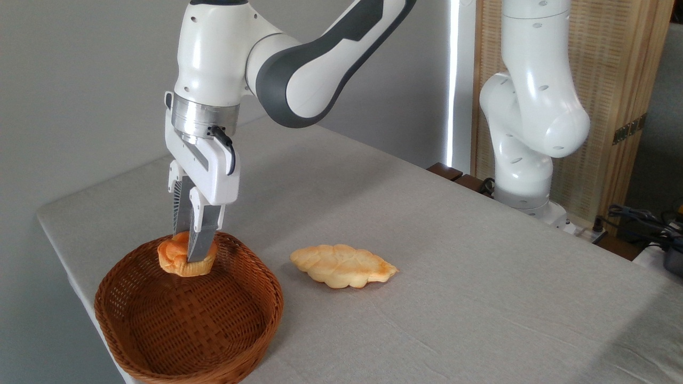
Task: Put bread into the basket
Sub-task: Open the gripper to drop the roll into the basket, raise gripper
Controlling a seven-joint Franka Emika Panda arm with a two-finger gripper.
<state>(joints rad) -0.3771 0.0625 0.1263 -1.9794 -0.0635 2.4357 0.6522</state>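
The small round bun point(179, 261) is orange — darker on its lobed top, paler at the sides. The oval wicker basket point(160, 330) is brown with a woven pattern. The braided leaf-shaped loaf point(342, 266) is pale yellow — toasted orange in patches. The table cloth point(453, 256) is light grey.

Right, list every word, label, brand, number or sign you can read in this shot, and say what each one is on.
None: no legible text anywhere in this view.
The robot arm, gripper, bread, basket, braided loaf and table cloth all carry no visible lettering.
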